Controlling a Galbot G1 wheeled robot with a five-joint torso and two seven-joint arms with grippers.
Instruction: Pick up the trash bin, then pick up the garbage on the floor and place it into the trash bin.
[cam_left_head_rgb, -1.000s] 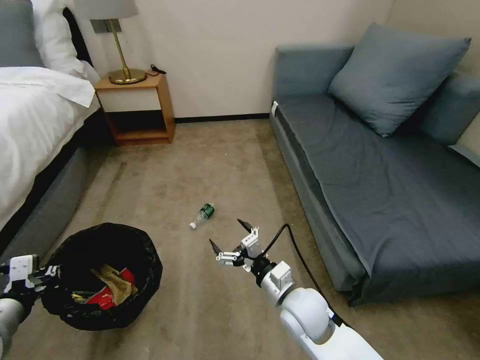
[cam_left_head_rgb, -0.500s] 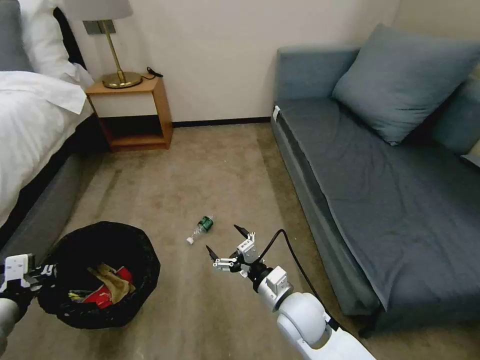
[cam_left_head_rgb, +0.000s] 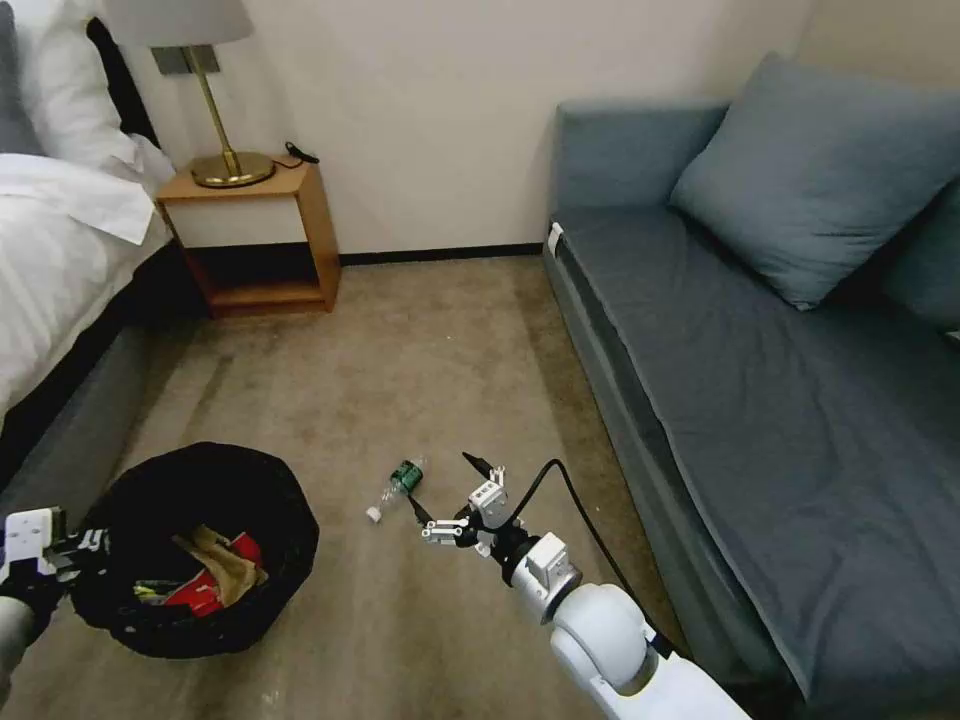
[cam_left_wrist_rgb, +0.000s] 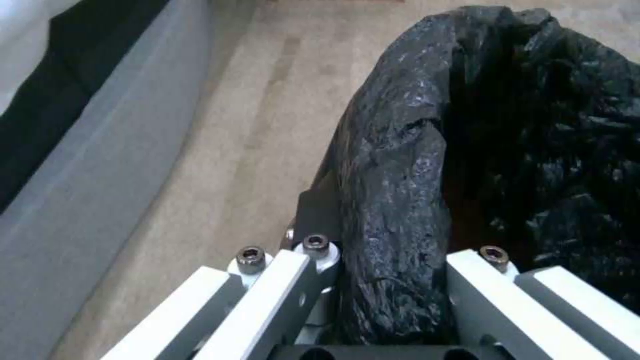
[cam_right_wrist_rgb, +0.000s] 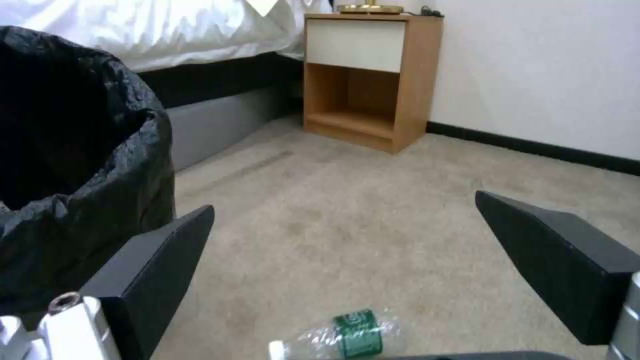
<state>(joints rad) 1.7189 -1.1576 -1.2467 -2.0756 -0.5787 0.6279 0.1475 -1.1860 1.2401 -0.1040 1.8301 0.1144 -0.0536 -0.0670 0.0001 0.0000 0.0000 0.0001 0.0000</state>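
The trash bin (cam_left_head_rgb: 292, 505), lined with a black bag, is at lower left in the head view. My left gripper (cam_left_head_rgb: 82, 547) is shut on its near rim. In the left wrist view, that gripper (cam_left_wrist_rgb: 400, 255) straddles the crinkled bag-covered rim (cam_left_wrist_rgb: 393, 165). Inside the bin lie a red wrapper (cam_left_head_rgb: 212, 592) and crumpled brown paper (cam_left_head_rgb: 228, 563). A small clear bottle (cam_left_head_rgb: 400, 480) with a green label lies on the carpet. My right gripper (cam_left_head_rgb: 438, 478) is open just right of it. In the right wrist view the bottle (cam_right_wrist_rgb: 350, 339) lies low between the spread fingers (cam_right_wrist_rgb: 160, 270).
A grey sofa (cam_left_head_rgb: 760, 370) with a cushion runs along the right. A bed (cam_left_head_rgb: 60, 260) lines the left. A wooden nightstand (cam_left_head_rgb: 250, 240) with a brass lamp stands by the far wall. Open carpet lies between them.
The whole head view has shifted, so the camera moved forward. The right gripper has closed in on the bottle. The left gripper still holds the bin's rim.
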